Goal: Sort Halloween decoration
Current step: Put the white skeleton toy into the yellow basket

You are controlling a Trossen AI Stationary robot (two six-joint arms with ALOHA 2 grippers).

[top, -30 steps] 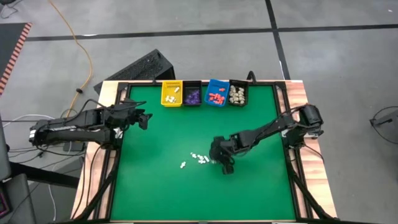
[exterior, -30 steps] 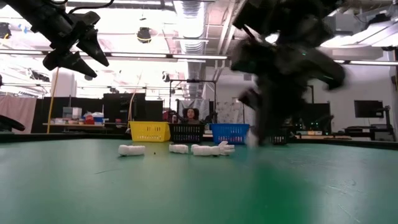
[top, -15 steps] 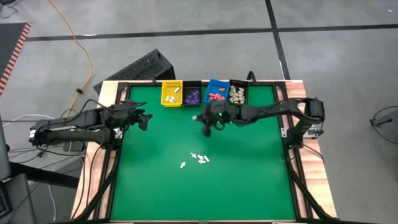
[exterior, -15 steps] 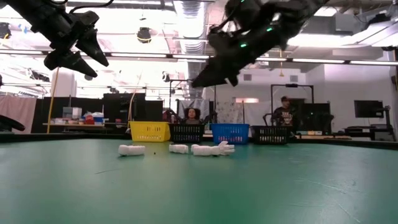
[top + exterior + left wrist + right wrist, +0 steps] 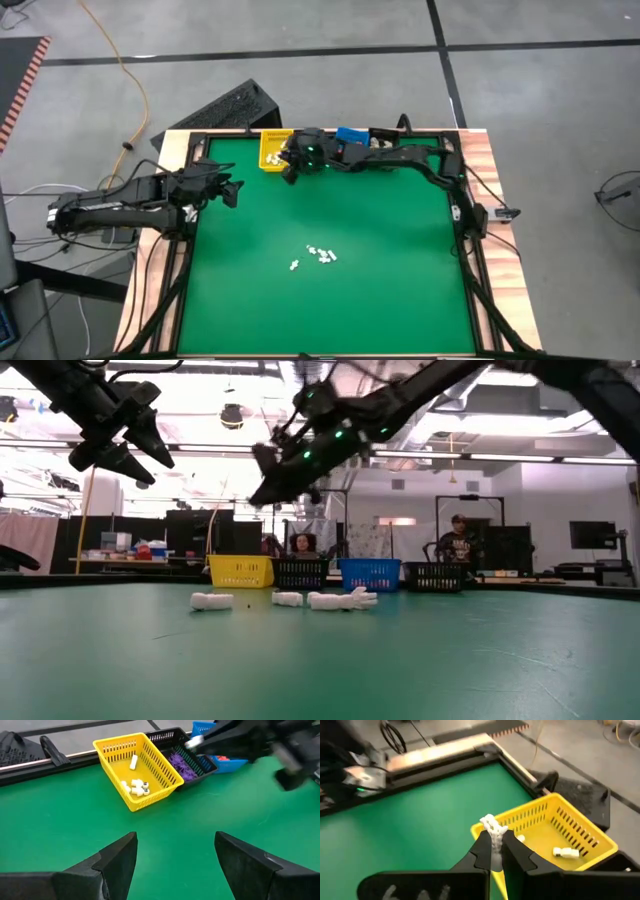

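Claw, right [image 5: 494, 851], pinches white bony decoration piece [image 5: 493, 833] above yellow bin [image 5: 570, 837].

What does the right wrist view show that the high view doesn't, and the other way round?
Only the right wrist view shows the right end effector shut on a small white piece, close to the yellow bin's near rim.

Only the high view shows the left end effector waiting open at the mat's left edge, the loose white pieces mid-mat, and the blue bin.

Both show the yellow bin at the table's far edge and the green mat.
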